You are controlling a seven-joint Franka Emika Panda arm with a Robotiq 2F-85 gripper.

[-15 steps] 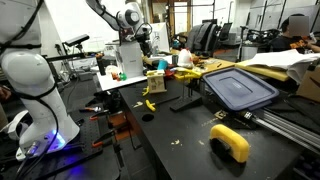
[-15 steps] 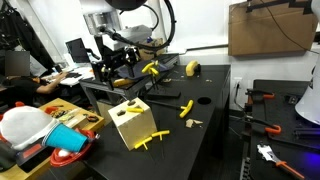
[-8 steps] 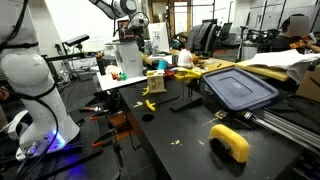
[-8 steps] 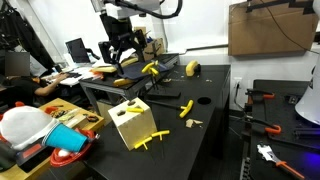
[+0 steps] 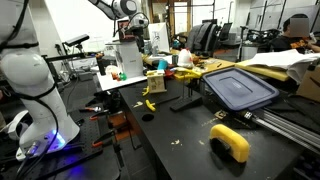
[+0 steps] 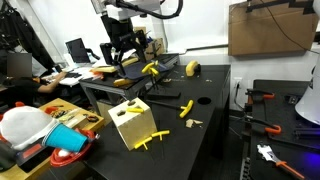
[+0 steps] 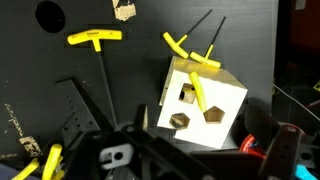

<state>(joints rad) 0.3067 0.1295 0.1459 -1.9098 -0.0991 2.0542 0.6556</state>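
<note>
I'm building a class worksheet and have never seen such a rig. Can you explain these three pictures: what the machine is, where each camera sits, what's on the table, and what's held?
This is a single robot arm ending in a gripper. Two pictures come from cameras standing in the room. The third comes from a camera on the wrist, looking down past the gripper. On the black table stands a wooden box with shaped holes. Yellow T-handled tools lie around it and rest on it, and a blue lid lies further along. The gripper hangs above the table and holds nothing that I can see. It is open.
</note>
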